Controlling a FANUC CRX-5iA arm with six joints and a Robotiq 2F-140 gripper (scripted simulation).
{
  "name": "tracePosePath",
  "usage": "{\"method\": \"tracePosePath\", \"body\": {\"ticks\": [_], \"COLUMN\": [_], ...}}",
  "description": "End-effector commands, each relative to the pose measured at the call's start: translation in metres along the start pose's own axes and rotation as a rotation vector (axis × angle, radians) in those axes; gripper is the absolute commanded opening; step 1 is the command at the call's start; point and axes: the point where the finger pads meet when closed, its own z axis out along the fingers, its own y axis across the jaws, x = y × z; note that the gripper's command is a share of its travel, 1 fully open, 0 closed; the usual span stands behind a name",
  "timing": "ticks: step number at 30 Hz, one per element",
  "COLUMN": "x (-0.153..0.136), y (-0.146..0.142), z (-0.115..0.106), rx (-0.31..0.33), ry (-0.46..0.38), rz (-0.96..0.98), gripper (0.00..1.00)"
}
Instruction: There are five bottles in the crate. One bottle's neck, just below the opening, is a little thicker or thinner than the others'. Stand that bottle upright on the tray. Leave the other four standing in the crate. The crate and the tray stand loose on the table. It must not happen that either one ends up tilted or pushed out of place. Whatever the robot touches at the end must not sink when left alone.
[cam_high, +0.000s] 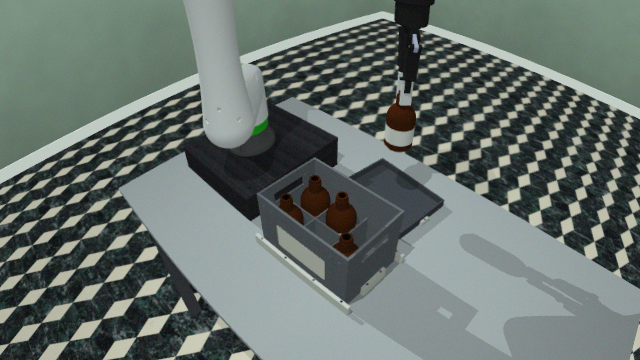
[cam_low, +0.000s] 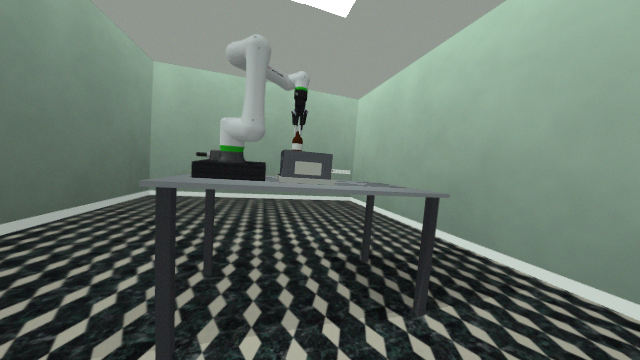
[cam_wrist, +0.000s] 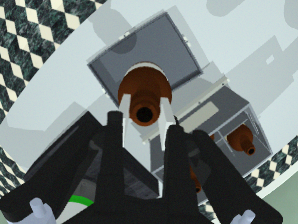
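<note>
No text, brand, number or sign can be read in any view. The white band on the held bottle (cam_high: 399, 123) and the pale panel on the crate (cam_high: 300, 251) are both blank.
</note>
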Motion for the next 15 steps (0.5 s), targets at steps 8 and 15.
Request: {"method": "tracePosePath", "body": {"ticks": [8,15], "x": [0.0003,0.0003], "y": [0.0002,0.0002], "z": [0.0001,0.0024], "rx": [-0.001,-0.001], "ry": [0.002,0.002], "rz": [0.000,0.000], "gripper": [0.10,0.10]}}
